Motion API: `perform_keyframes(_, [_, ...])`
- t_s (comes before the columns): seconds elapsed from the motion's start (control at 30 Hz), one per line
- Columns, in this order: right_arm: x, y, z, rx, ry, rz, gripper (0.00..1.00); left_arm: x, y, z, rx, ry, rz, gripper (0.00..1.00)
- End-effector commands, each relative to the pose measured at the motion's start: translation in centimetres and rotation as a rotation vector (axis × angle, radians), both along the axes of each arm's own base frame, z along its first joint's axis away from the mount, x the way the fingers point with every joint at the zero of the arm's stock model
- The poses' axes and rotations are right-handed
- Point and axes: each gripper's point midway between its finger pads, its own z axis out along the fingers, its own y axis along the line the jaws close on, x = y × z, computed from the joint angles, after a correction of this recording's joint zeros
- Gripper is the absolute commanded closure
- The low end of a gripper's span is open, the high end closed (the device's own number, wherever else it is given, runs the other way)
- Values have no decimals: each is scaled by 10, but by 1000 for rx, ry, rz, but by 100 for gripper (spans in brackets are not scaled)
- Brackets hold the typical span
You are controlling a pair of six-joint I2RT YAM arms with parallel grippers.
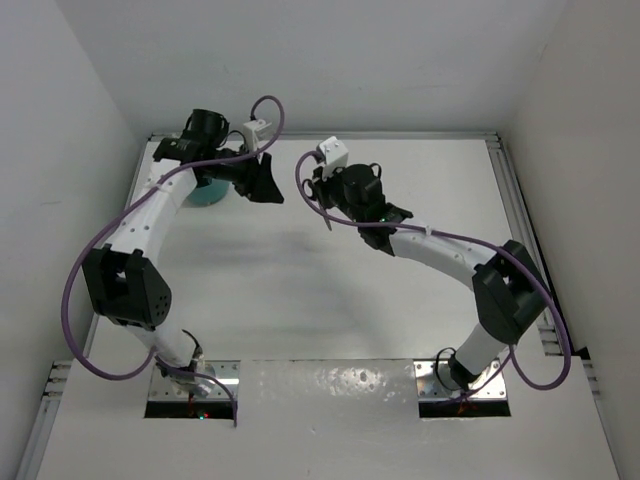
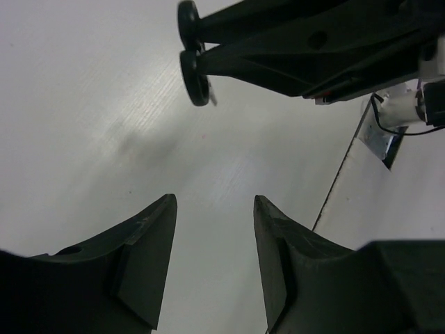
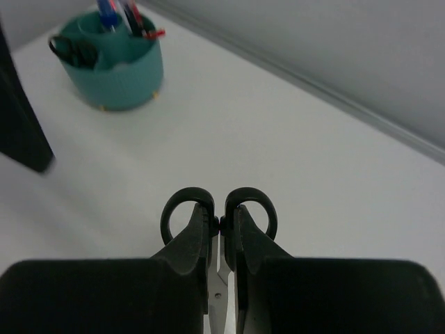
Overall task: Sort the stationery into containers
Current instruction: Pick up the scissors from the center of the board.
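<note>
White table (image 1: 300, 290) seen from above, w/ two white-and-black robot arms bolted at its near edge. Left arm (image 1: 140, 230) reaches to the far-left corner; right arm (image 1: 450, 255) bends in toward the far centre. Round teal desk organiser (image 3: 118, 76) stands upright at the far left of the table, partly hidden under the left arm in the top view. Left gripper (image 2: 214, 202) is high over the table, to the right of the organiser, fingers apart w/ nothing between them, only bare table below. Right gripper (image 3: 220, 221) is well apart from the organiser, over the table, fingers pressed together on black-handled scissors (image 3: 250, 192), the two handle loops sticking out past the fingertips. Second scissors (image 3: 73, 50) sit handles-up in an outer compartment of the organiser. Blue pen (image 3: 110, 10) and red pen (image 3: 149, 31) stand in its centre cup.
</note>
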Motion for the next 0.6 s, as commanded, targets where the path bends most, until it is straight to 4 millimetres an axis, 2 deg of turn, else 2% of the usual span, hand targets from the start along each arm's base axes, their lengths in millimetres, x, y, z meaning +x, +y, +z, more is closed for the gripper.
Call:
perform_keyframes(0.0, [13,22,51,148,-106,-58,100,-14,-13,8,-34,-16,-47,54])
perform_keyframes(0.1, [11,35,62,187,-131,-57,100,-11,-17,-6,27,-1,-18,54])
perform_keyframes(0.13, [7,40,64,193,-135,-53,100,-4,-15,-9,49,-13,8,54])
perform_keyframes(0.4, [1,58,73,205,-165,-29,100,2,-21,2,16,-26,24,57])
perform_keyframes(0.57, [-3,69,75,214,-165,-8,100,11,-22,-6,44,-31,66,58])
